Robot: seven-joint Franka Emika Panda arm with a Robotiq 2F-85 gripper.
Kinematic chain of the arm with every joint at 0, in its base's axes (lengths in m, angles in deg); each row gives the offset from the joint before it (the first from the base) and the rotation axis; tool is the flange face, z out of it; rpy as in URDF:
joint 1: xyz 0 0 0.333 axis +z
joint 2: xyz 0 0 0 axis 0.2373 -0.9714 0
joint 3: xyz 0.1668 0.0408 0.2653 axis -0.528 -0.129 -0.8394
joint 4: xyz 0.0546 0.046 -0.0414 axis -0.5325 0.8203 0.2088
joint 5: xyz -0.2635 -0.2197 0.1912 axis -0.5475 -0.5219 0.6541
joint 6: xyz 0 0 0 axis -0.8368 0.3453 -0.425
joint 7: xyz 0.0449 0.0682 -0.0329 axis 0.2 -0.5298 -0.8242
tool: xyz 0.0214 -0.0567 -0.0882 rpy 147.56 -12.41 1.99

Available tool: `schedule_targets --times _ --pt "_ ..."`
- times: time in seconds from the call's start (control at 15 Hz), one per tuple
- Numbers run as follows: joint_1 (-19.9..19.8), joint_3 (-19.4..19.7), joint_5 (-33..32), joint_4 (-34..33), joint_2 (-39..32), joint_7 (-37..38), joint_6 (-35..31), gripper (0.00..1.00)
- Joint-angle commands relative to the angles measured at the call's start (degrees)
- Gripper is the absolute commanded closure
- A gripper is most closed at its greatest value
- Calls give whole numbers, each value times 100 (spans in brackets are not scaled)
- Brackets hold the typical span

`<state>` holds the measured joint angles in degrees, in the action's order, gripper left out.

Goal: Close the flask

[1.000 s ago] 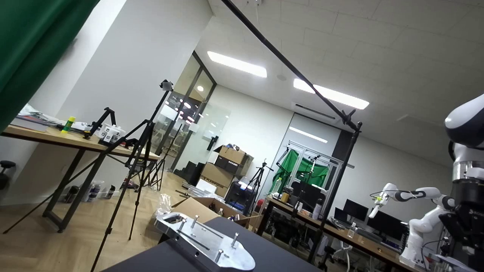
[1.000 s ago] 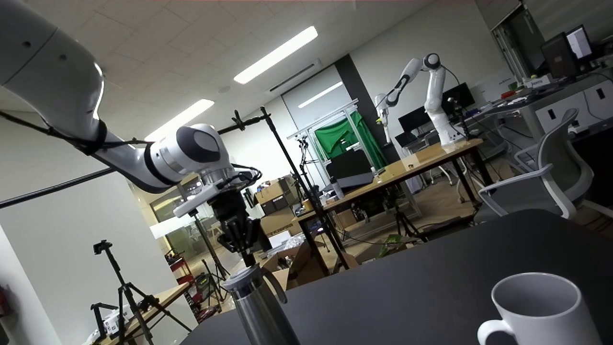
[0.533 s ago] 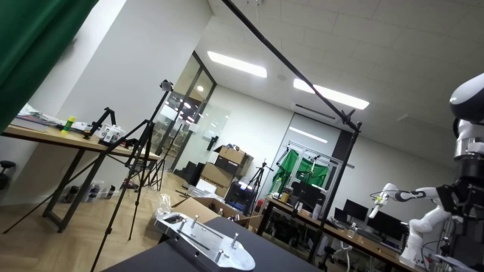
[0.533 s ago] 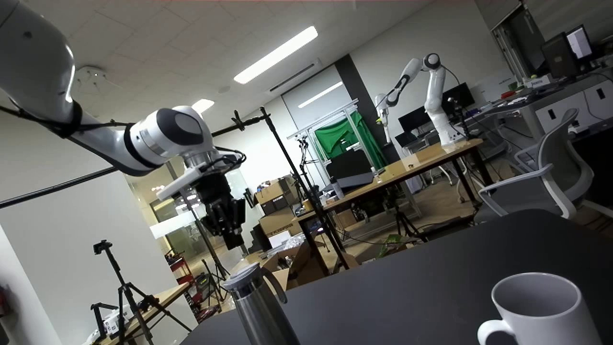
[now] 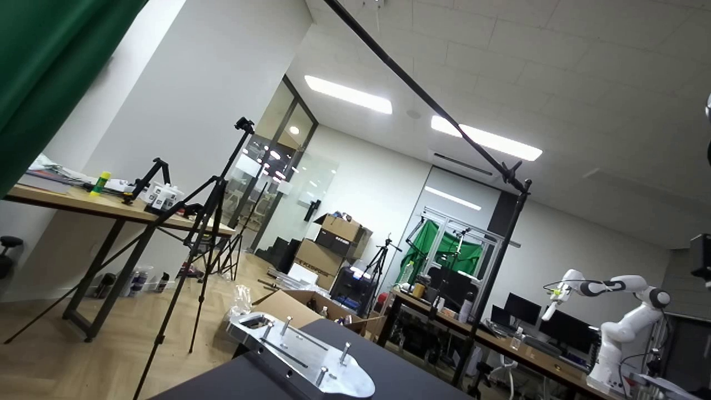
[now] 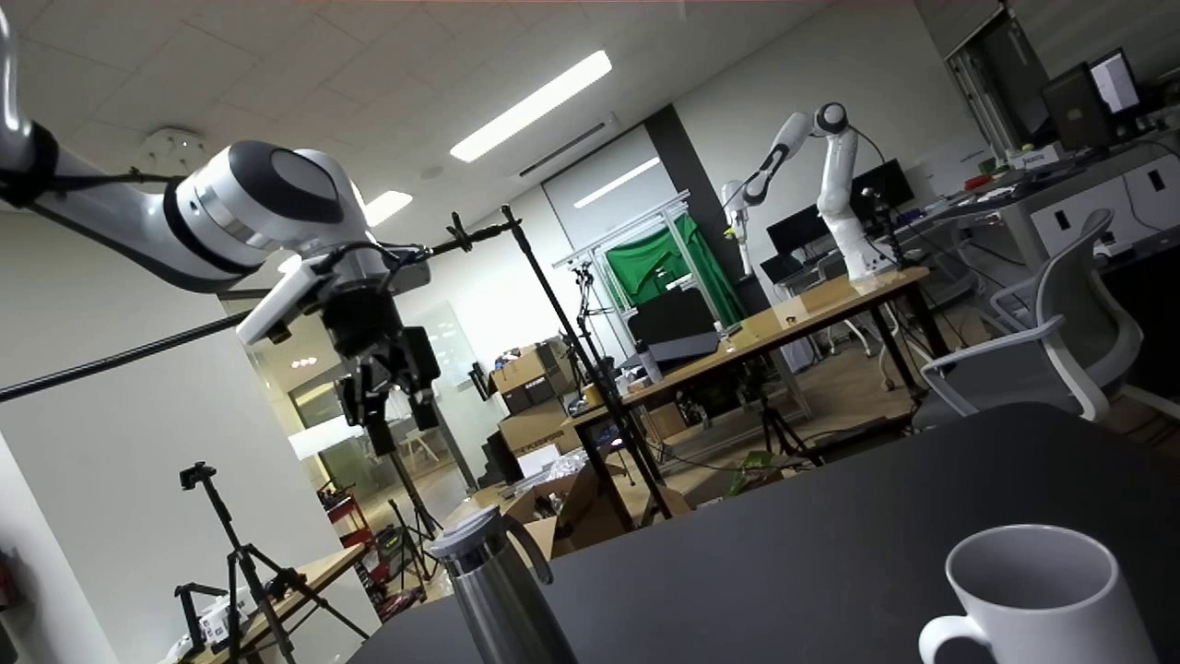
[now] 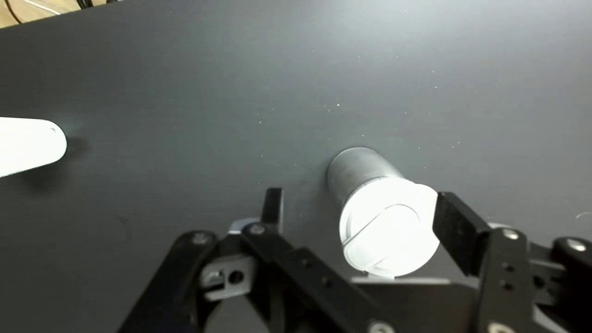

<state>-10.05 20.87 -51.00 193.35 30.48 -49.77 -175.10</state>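
Observation:
The steel flask (image 6: 512, 599) stands on the dark table, its dark handle pointing right in an exterior view. Its pale lid (image 6: 468, 533) sits on top; from above, the lid (image 7: 388, 231) is washed out by glare. High over the flask and apart from it, my gripper (image 6: 403, 422) hangs with nothing held. In the wrist view the gripper (image 7: 360, 206) has its black fingers spread wide, and the flask shows far below between them. The right finger covers a bit of the lid's edge in that picture.
A white mug (image 6: 1042, 599) stands near the table's front in an exterior view. A metal plate with upright bolts (image 5: 311, 355) lies at a table edge. The wrist view has a white rounded-ended piece (image 7: 30, 144) at far left.
My gripper has risen from right above the lid, moving up and left in an exterior view. Its fingers, together a second ago, have spread apart. The flask has stayed put.

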Motion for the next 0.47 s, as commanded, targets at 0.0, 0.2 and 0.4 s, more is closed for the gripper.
schedule_targets --times 0.0,0.2,0.4 --pt "-34 -27 -9 45 66 10 12 13" --pt "-34 -28 -13 99 96 43 12 13" --pt "-34 -28 -14 107 94 52 12 13"
